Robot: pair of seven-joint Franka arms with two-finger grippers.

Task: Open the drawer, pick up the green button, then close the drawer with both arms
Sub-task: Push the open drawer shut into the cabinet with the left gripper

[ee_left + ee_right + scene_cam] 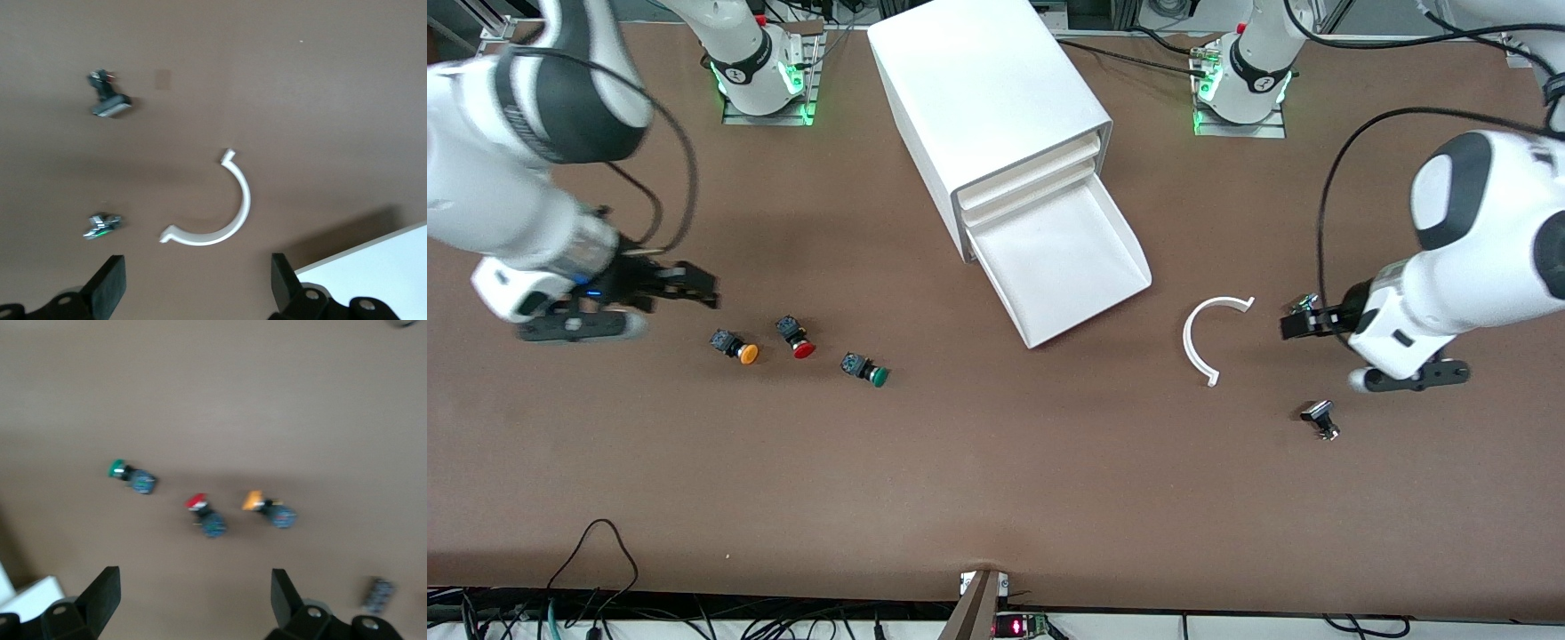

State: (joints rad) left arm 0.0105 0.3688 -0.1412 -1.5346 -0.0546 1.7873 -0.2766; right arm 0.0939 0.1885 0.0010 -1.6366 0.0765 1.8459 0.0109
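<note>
Button: green-capped button (864, 368) is lying at four o'clock from the right gripper (694, 292), cap pointing four o'clock.
Right gripper: hanging released, nearer.
Left gripper (1303, 320): hanging released, moving.
Drawer (1063, 262): standing open.

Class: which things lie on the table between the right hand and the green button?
Front view: the orange button and red button lie between the right hand and the green button.
</note>
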